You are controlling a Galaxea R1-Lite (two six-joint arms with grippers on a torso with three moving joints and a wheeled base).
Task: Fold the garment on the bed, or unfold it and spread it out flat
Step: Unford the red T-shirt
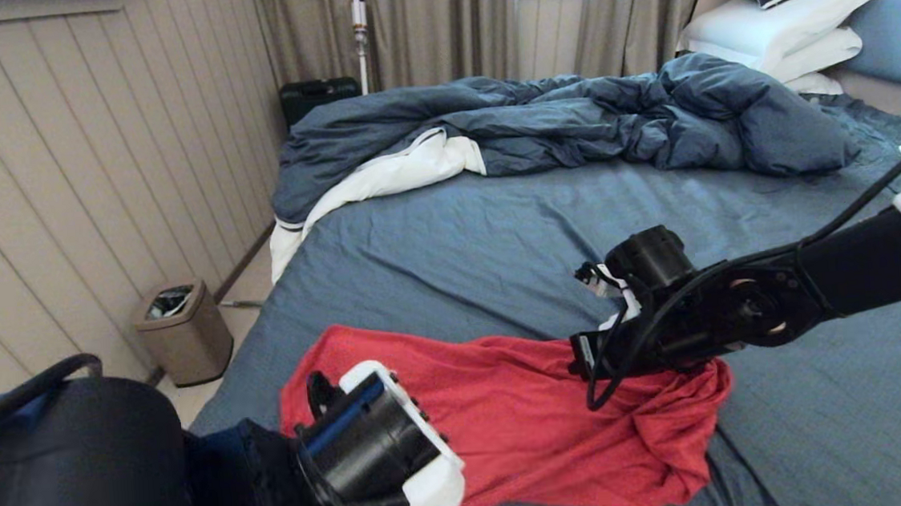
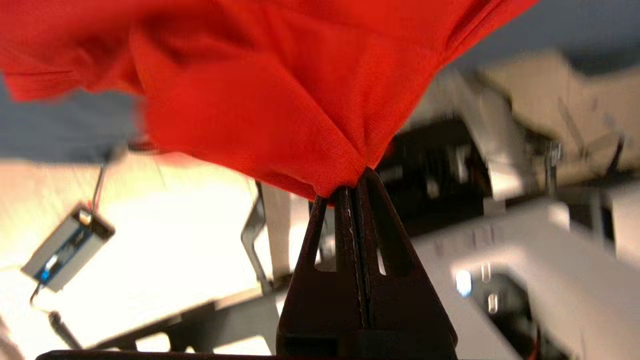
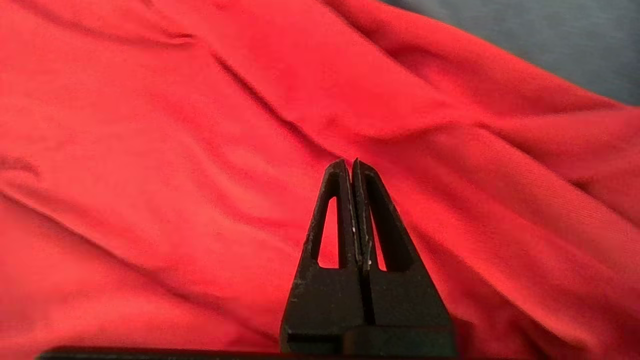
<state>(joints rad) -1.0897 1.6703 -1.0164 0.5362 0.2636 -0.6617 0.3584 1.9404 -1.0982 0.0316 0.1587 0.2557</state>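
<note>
The red garment (image 1: 528, 424) lies crumpled on the near part of the bed (image 1: 498, 241), with its plain side up and no print showing. My left gripper (image 2: 352, 182) is shut on a pinched fold of the garment (image 2: 260, 115), near its left end and past the bed's near edge. In the head view the left wrist (image 1: 377, 444) hides those fingers. My right gripper (image 3: 350, 162) hovers over the garment (image 3: 200, 150) near its right end, fingers shut with nothing between them. The right arm (image 1: 744, 306) reaches in from the right.
A rumpled dark blue duvet (image 1: 568, 115) with white lining lies across the far half of the bed. White pillows (image 1: 786, 25) are stacked at the far right. On the floor to the left stand a brown bin (image 1: 183, 330) and a black case (image 1: 317, 94).
</note>
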